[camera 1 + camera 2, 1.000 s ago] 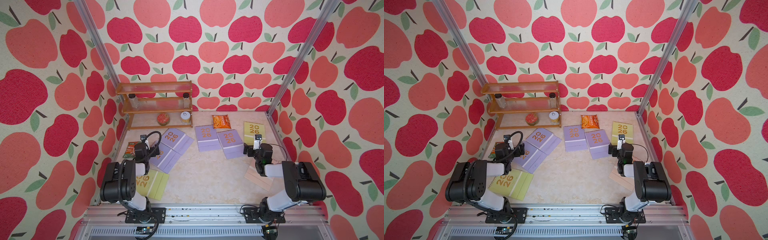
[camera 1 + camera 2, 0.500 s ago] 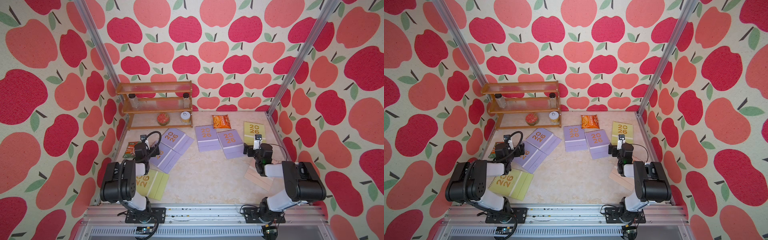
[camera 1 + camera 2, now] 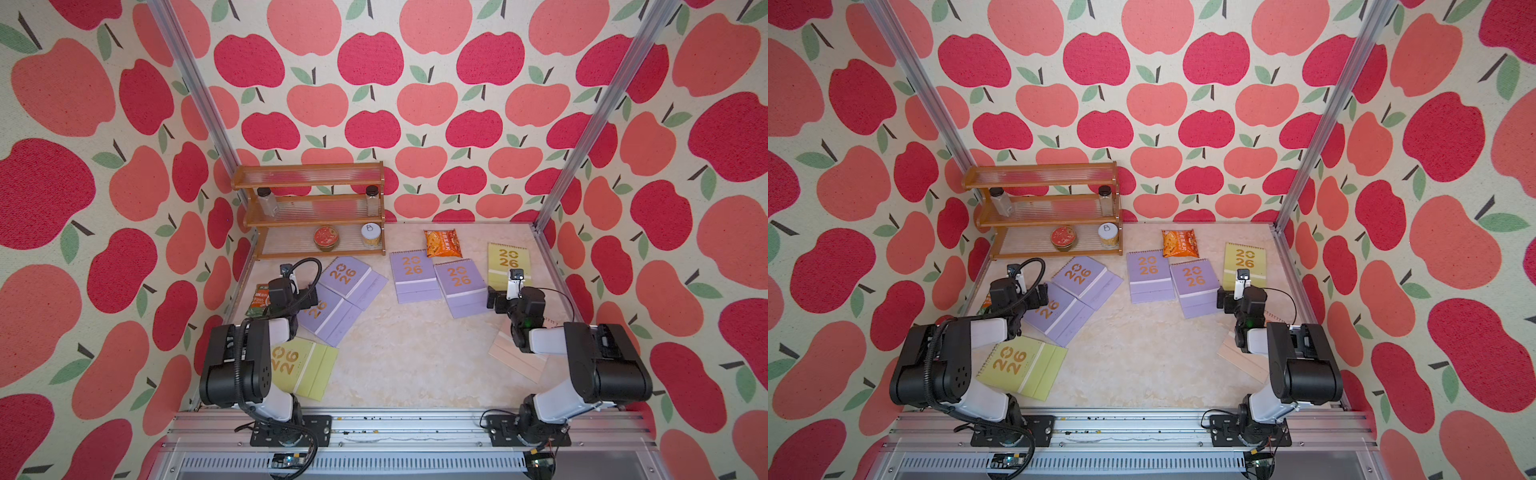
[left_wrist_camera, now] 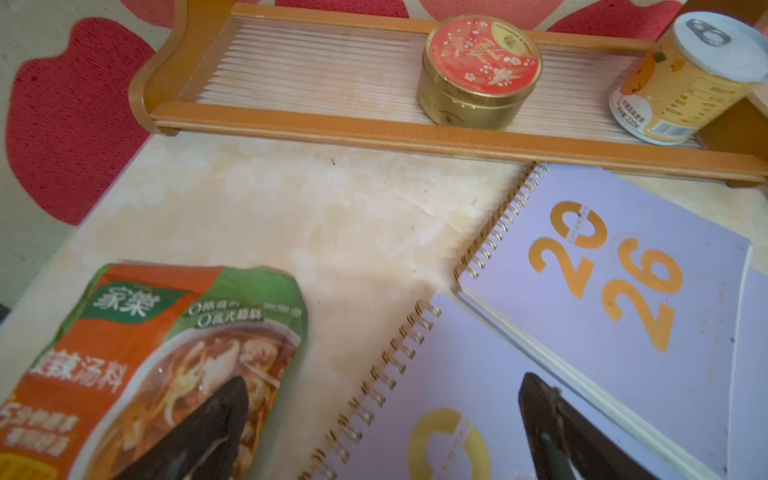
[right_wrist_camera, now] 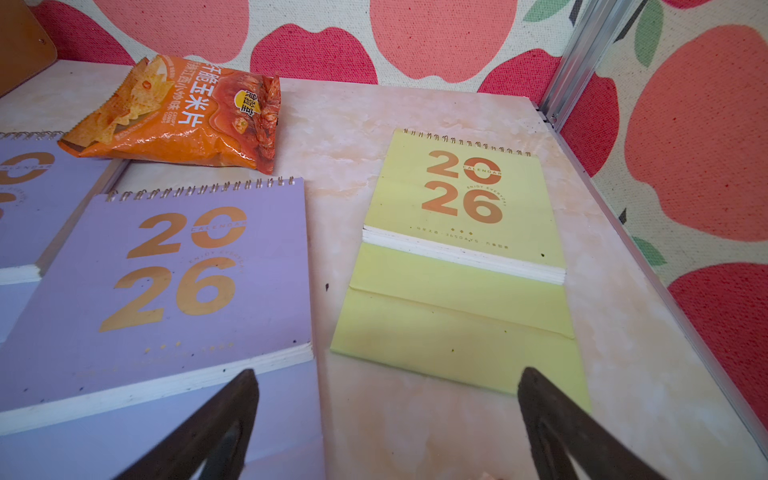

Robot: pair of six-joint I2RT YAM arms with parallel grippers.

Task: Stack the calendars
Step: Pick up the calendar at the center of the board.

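The calendars (image 3: 457,276) are scattered unstacked across the surface (image 3: 407,353), with the left end effector (image 4: 382,380) and right end effector (image 5: 388,371) held apart, empty.

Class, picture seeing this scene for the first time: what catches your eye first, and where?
The red apple wallpaper covering the walls hits first. Then the calendars with gold 2026 covers, lying scattered over the pale table, mostly lavender. A wooden rack stands at the back, on the left.
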